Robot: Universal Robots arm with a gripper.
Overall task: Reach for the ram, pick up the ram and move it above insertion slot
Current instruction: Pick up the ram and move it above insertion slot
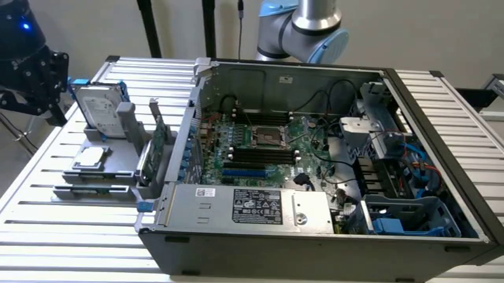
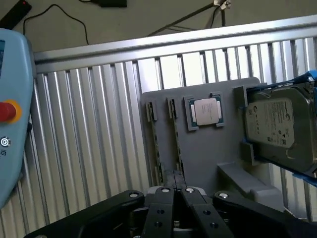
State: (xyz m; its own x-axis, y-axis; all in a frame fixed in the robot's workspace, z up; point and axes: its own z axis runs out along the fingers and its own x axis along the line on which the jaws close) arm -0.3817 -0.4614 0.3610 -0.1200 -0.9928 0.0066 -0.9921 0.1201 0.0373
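A slatted aluminium table (image 1: 55,239) carries an open computer case (image 1: 315,254) and, beside it, a grey parts holder (image 1: 96,175).

Power supply (image 1: 236,207) and hard drive (image 2: 280,129) labels cannot be read.

Bright, even light washes the ribbed worktop (image 2: 99,124) pale around the dark, shadowed end effector (image 2: 174,181), glare streaking the slats ahead of it, while the open computer case (image 1: 315,250) holds soft shadow inside.
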